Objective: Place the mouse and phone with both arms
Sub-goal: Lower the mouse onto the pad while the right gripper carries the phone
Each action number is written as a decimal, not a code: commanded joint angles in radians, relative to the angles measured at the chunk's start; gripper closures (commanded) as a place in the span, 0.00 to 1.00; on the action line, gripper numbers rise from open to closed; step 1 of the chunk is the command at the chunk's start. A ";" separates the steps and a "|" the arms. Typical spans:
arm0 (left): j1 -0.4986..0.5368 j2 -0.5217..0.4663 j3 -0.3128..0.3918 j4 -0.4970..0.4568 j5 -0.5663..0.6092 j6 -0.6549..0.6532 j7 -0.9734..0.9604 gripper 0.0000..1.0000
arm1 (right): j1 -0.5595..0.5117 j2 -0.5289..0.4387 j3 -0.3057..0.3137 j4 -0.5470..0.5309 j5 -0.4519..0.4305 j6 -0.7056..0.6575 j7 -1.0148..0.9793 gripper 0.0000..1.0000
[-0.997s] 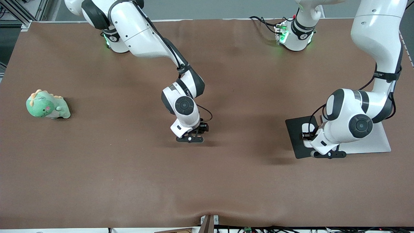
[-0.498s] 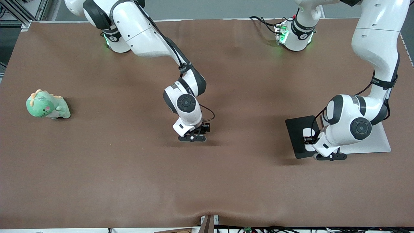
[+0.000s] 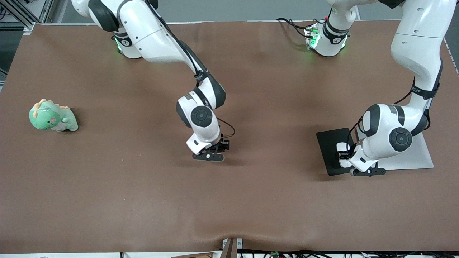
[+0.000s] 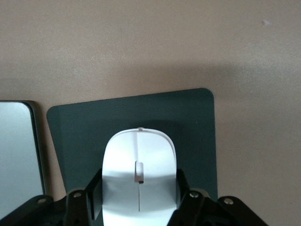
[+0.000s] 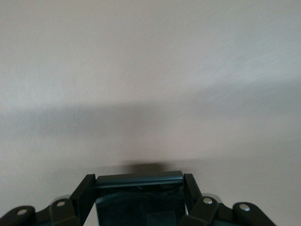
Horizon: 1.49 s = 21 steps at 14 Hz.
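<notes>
The white mouse sits between the fingers of my left gripper, which is shut on its sides. It is low over the dark grey mouse pad, and I cannot tell whether they touch. In the front view the left gripper is over the pad toward the left arm's end, with a bit of the mouse showing. My right gripper is shut on the black phone, just above the brown table. In the front view the right gripper is at mid-table and hides the phone.
A green dinosaur plush lies toward the right arm's end of the table. A light grey board lies beside the pad under the left arm; its edge shows in the left wrist view. Brown cloth covers the table.
The left arm has come down and carried the mouse lower over the pad. The right gripper has risen slightly.
</notes>
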 commanded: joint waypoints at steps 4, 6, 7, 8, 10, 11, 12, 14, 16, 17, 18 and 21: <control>0.006 0.008 -0.007 -0.021 0.021 0.047 -0.038 0.40 | -0.266 -0.193 0.023 -0.128 0.082 -0.105 -0.209 1.00; 0.006 0.008 -0.007 -0.036 0.021 0.068 -0.041 0.40 | -0.342 -0.253 0.023 -0.221 0.093 -0.103 -0.302 1.00; 0.006 0.013 -0.007 -0.044 0.021 0.080 -0.041 0.40 | -0.367 -0.276 0.021 -0.255 0.093 -0.103 -0.354 1.00; 0.006 0.014 -0.007 -0.049 0.021 0.091 -0.041 0.40 | -0.395 -0.293 0.020 -0.283 0.093 -0.103 -0.393 1.00; 0.005 0.014 -0.007 -0.053 0.021 0.097 -0.041 0.40 | -0.471 -0.335 0.020 -0.361 0.093 -0.093 -0.495 1.00; 0.005 0.014 -0.007 -0.053 0.021 0.097 -0.041 0.40 | -0.514 -0.351 0.020 -0.390 0.093 -0.090 -0.561 1.00; 0.005 0.014 -0.007 -0.053 0.021 0.099 -0.041 0.39 | -0.551 -0.362 0.020 -0.412 0.093 -0.091 -0.618 1.00; 0.006 0.019 -0.007 -0.053 0.021 0.099 -0.041 0.37 | -0.612 -0.373 0.017 -0.453 0.088 -0.085 -0.684 1.00; 0.006 0.020 -0.007 -0.055 0.023 0.097 -0.040 0.37 | -0.680 -0.372 0.017 -0.488 0.084 -0.064 -0.772 1.00; 0.006 0.020 -0.007 -0.055 0.023 0.099 -0.038 0.37 | -0.706 -0.372 0.017 -0.516 0.084 -0.030 -0.822 1.00; 0.006 0.020 -0.007 -0.058 0.023 0.098 -0.038 0.37 | -0.725 -0.372 0.017 -0.539 0.084 -0.002 -0.858 1.00; 0.005 0.019 -0.005 -0.056 0.023 0.097 -0.032 0.37 | -0.774 -0.362 0.017 -0.589 0.082 0.045 -0.918 1.00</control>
